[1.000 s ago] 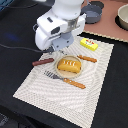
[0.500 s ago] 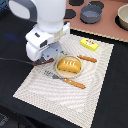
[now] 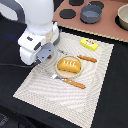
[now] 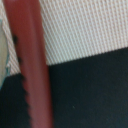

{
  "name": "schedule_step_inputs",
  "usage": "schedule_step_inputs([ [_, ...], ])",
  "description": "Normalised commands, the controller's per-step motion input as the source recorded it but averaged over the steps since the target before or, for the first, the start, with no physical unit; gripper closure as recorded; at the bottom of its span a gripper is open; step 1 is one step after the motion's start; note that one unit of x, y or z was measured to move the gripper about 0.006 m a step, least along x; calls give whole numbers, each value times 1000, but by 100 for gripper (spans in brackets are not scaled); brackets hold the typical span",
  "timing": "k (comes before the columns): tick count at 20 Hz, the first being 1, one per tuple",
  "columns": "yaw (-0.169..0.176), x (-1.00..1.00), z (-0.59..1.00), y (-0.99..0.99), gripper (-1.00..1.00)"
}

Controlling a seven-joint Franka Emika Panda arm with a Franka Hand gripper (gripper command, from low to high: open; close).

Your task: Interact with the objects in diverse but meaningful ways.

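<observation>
A dark, near-black tabletop (image 3: 107,95) is filling most of the exterior view, and a pale woven placemat (image 3: 45,87) is lying flat across it, running diagonally. Toward the far edge, a reddish-brown board (image 3: 107,27) is sitting on the dark surface. The light is falling soft and even. In the wrist view, the weave of the mat (image 4: 85,25) is showing up close against the dark table (image 4: 90,95).
</observation>
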Motion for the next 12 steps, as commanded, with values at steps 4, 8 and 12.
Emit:
schedule_step_inputs([
  [4, 93, -309, 32, -139, -100],
  [8, 8, 61, 15, 76, -100],
  [12, -2, 74, 9, 138, -100],
])
